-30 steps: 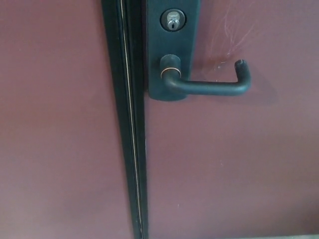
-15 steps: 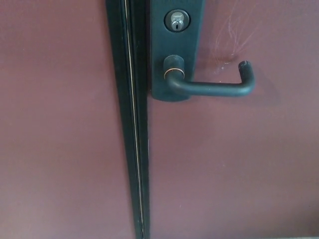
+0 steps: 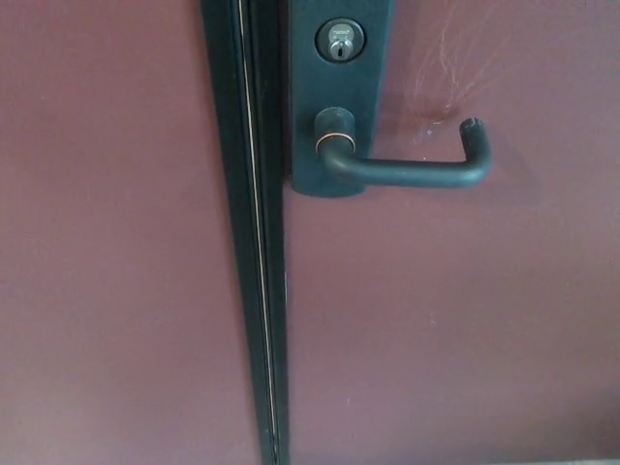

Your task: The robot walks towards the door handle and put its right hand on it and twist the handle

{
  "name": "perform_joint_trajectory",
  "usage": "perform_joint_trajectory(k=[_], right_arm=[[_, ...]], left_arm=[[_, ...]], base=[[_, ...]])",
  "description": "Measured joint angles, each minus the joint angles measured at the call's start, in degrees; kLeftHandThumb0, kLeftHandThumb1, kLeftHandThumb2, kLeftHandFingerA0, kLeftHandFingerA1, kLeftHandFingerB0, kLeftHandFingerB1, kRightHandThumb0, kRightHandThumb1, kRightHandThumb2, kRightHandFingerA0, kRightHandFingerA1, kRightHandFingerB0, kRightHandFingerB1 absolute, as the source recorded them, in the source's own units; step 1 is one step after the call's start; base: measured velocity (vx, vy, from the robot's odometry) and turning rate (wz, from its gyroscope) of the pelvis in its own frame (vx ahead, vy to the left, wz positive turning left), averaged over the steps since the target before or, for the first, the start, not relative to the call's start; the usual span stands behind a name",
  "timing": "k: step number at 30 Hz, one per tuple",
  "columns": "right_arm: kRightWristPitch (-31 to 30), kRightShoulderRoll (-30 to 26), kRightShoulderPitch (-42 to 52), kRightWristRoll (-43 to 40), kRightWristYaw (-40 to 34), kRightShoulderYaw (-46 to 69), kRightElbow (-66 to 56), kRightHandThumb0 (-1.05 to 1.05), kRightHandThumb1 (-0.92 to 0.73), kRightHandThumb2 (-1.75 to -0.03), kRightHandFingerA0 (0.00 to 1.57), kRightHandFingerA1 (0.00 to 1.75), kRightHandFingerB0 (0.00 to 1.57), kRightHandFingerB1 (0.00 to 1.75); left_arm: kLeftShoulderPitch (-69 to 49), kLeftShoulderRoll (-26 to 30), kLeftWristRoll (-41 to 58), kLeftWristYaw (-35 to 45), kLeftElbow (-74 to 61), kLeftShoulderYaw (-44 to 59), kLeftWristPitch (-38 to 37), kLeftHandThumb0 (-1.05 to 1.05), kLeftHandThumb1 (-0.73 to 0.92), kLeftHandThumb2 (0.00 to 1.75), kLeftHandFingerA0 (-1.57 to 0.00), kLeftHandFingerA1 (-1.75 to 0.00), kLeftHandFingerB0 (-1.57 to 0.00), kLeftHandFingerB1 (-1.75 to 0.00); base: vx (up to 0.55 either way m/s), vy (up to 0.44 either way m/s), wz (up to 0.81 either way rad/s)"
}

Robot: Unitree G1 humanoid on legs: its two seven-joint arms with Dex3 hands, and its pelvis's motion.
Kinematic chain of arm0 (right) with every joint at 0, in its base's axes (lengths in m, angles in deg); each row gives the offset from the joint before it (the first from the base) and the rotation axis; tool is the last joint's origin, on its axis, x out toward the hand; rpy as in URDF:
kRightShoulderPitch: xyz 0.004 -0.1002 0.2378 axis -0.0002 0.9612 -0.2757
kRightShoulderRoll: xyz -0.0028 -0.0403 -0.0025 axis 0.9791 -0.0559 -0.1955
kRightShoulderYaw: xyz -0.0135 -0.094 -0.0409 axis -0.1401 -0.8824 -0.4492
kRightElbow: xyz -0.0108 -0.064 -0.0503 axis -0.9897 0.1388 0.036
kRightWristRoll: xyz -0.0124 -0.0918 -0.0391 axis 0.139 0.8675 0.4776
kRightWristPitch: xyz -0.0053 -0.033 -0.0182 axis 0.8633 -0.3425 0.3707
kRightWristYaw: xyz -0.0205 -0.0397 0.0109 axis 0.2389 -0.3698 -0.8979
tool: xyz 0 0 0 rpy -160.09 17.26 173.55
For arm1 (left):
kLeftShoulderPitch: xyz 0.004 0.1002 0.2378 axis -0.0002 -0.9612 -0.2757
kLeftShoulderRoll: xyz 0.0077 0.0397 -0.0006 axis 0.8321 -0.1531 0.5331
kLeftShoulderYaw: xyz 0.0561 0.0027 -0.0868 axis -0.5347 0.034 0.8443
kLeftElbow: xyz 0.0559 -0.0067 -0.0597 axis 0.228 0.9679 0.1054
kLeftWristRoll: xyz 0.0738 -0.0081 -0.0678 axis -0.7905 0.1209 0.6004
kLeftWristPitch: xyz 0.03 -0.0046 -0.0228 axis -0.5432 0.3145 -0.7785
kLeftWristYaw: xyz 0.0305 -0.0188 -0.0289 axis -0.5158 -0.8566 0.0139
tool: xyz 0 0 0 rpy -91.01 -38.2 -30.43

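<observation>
A dark lever door handle (image 3: pixel 407 170) juts level to the right from a dark back plate (image 3: pixel 334 97) on a maroon door (image 3: pixel 455 320). Its far end bends back toward the door. A silver keyhole cylinder (image 3: pixel 339 42) sits above the lever's pivot. Neither of my hands shows in the head view.
A black vertical strip (image 3: pixel 254 242) with a thin bright line runs down the picture between this door and a second maroon panel (image 3: pixel 107 242) at the left. Pale scratches (image 3: pixel 446 68) mark the door above the lever. A sliver of light floor shows at the bottom right corner.
The whole picture has shifted a few pixels sideways and back between the frames, so the camera moved slightly. The handle has not turned.
</observation>
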Motion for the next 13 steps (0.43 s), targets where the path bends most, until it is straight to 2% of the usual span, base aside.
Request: perform_joint_trajectory(k=[13], right_arm=[[9.35,0.00,-3.50,-0.18,-13.85,-3.04,14.09,-0.61,-0.50,-0.76,0.21,0.41,0.15,0.37]], left_arm=[[0.62,-0.02,0.03,0.01,-0.03,0.10,0.10,-0.08,0.70,0.60,-0.50,-0.46,-0.40,-0.40]], base=[[0.00,0.000,0.00]])
